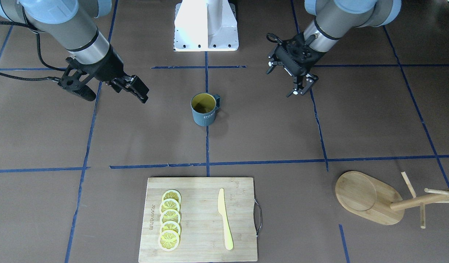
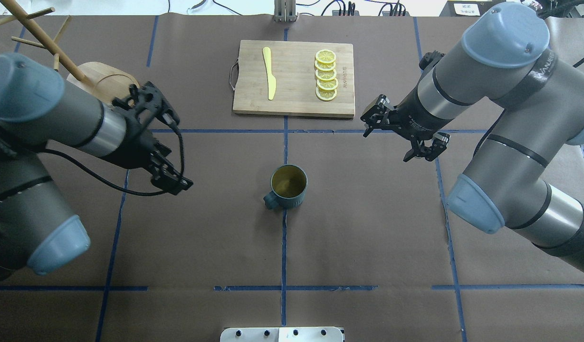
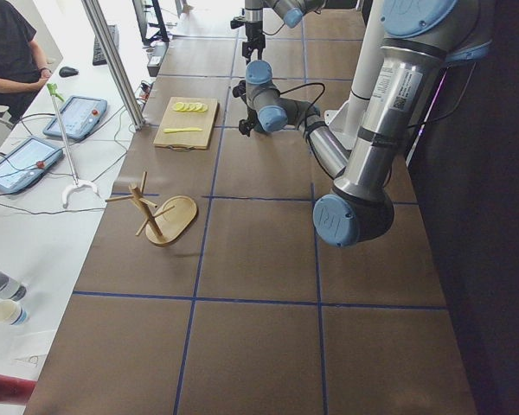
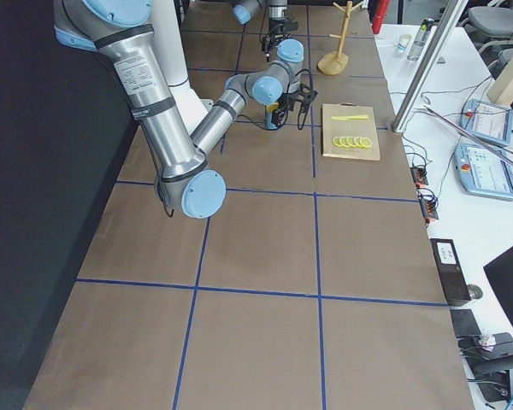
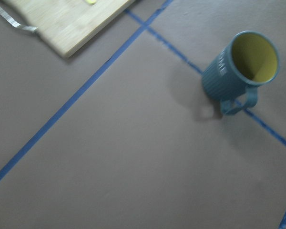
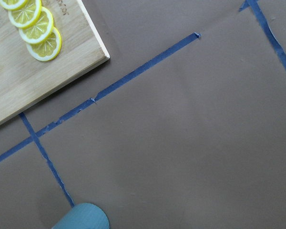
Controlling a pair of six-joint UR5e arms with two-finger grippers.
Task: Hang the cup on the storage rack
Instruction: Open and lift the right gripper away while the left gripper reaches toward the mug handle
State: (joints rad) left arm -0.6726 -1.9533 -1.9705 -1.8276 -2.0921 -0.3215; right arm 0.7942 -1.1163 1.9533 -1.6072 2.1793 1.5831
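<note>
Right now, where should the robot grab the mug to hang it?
Probably the mug by its rim, opposite the handle, from above: it stands upright with its mouth open, and the loop is left free for a peg.

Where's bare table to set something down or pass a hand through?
Bare: the wide stretch between cup and robot base; the band between cup and cutting board; the gap between board and storage rack. Crowded: the board, with lemon slices and knife; beside the cup, left gripper and right gripper hang.
</note>
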